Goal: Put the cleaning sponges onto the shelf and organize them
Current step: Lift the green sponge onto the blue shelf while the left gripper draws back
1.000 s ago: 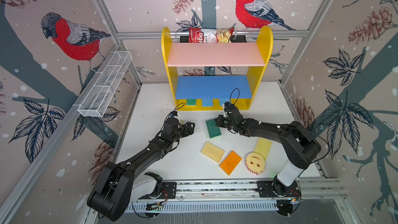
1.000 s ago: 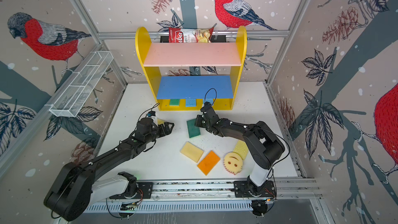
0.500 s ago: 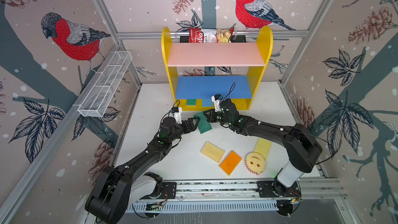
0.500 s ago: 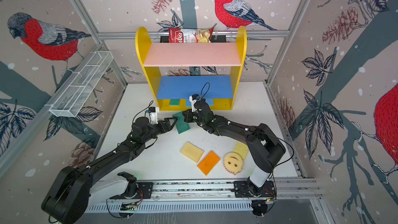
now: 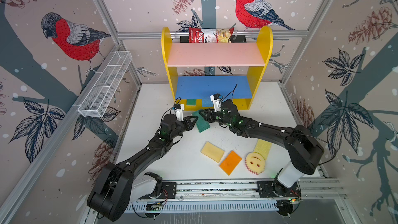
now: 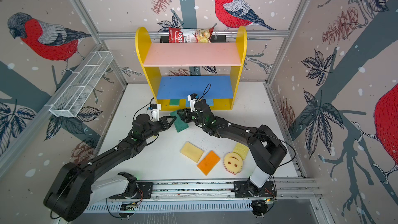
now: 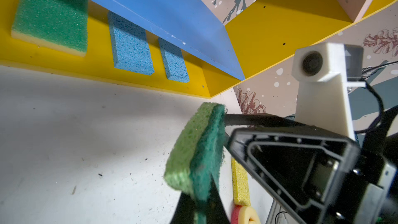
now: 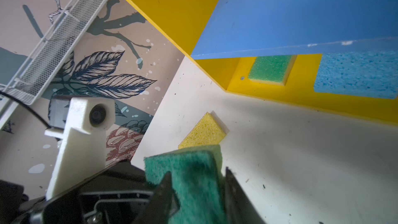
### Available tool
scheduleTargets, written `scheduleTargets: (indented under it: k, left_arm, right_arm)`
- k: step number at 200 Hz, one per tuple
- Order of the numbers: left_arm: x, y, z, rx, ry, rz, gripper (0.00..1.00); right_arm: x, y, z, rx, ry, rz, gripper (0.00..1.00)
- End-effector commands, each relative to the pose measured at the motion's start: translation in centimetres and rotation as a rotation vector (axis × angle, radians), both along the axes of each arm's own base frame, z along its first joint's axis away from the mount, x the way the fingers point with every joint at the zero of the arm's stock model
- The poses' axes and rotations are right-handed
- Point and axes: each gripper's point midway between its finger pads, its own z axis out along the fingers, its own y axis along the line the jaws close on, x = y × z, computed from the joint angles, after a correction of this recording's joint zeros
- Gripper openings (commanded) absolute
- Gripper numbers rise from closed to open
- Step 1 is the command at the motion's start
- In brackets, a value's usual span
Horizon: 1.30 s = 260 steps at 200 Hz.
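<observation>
- Grip status: left gripper (image 5: 195,120) now clamped on near end of green scrub sponge (image 5: 201,123). 1 s ago it stood wide open, holding nothing.
- Opposite end: right gripper (image 5: 204,113) now has jaws parted either side of the sponge. Earlier it pinched tight. Residual contact can't be ruled out.
- Sponge off table (image 5: 150,151), just in front of shelf (image 5: 256,72). It has shifted slightly toward left arm.
- Meaning: handover R→L looks effectively done, so left arm carries load for shelving.
- Shelf bottom tier: green-topped sponge (image 7: 51,18) + blue sponges (image 7: 131,46) already in, no change.
- Still loose on table, unmoved: pale-yellow sponge (image 5: 212,151), orange sponge (image 5: 230,162), smiley sponge (image 5: 255,164), yellow-green sponge (image 5: 262,147).
</observation>
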Motion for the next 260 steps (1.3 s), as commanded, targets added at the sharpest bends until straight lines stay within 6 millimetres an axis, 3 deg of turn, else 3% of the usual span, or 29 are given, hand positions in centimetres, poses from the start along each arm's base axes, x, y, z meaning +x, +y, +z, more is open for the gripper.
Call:
scheduleTargets:
  k: [1,34,82,142,183,216,224,240,260]
  left_arm:
    - [0.3,0.3,1.8,-0.014,-0.072,0.016,0.06]
    - [0.4,1.3,3.2,-0.044,-0.087,0.029,0.05]
    - [0.2,2.1,3.8,-0.078,-0.074,0.018,0.05]
    - [-0.6,1.7,4.6,-0.118,-0.074,-0.019,0.06]
    - [-0.7,1.7,4.3,-0.108,-0.062,-0.026,0.05]
    - [-0.3,2.1,3.9,-0.097,-0.053,-0.018,0.06]
    - [-0.3,2.1,4.0,-0.099,-0.053,-0.017,0.12]
    - [-0.2,2.5,4.1,-0.078,-0.062,-0.002,0.48]
    - [0.0,3.7,4.2,-0.021,-0.064,0.061,0.72]
  right_arm:
    - [0.3,-1.3,1.6,0.079,-0.010,-0.003,0.56]
    - [-1.0,-2.9,1.4,0.153,0.016,0.084,0.63]
    - [-4.4,-2.1,1.0,0.133,0.007,0.201,0.69]
    - [-4.6,-0.6,-0.3,0.177,0.070,0.239,0.68]
    - [-4.7,-0.1,0.8,0.224,0.062,0.270,0.49]
    - [-5.0,0.0,1.3,0.239,0.062,0.282,0.09]
    - [-5.0,0.0,1.4,0.239,0.062,0.279,0.03]
    - [-4.8,-0.1,1.5,0.237,0.057,0.263,0.00]
    - [-4.0,-0.2,1.6,0.212,0.039,0.221,0.00]
